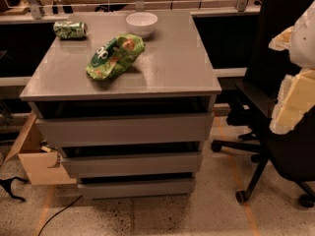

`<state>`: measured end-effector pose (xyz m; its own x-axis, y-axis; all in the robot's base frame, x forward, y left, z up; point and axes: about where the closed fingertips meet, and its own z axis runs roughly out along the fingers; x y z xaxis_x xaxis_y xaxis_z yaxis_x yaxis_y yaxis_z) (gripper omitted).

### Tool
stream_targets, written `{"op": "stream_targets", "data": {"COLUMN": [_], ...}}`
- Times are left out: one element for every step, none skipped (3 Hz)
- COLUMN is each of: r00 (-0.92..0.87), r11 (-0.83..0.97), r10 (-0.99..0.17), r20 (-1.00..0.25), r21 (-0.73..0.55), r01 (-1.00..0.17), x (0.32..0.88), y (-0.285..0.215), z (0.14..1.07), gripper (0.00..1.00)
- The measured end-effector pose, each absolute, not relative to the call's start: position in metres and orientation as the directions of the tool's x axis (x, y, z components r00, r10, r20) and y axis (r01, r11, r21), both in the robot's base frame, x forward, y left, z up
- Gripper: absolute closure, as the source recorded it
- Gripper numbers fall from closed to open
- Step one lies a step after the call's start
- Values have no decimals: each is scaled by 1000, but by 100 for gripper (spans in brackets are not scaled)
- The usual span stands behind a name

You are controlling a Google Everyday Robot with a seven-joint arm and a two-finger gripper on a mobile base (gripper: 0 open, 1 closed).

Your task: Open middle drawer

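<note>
Gripper (294,95) hovers right of the middle drawer (132,164).

Speckled floor (162,215); black office chair (275,43) right; cardboard box (39,166) left.

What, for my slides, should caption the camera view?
Middle drawer of grey cabinet not pulled out; tool at right edge, apart.

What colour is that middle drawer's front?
The middle drawer is plain grey, camera view. The gripper sits at right edge.
</note>
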<state>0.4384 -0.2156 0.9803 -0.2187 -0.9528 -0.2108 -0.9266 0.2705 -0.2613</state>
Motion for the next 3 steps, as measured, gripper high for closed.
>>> {"op": "stream_targets", "data": {"r00": [-219,-219,-163], "r11": [271,268,210], "r10": [-952,-952,-961], "r20": [-212,-214,-223], "r21": [-263,-236,-206], "r01": [-926,-934,-956], "x": [438,430,419], "y": [-215,-211,-194], "z": [980,960,915], "gripper": [0,0,0]}}
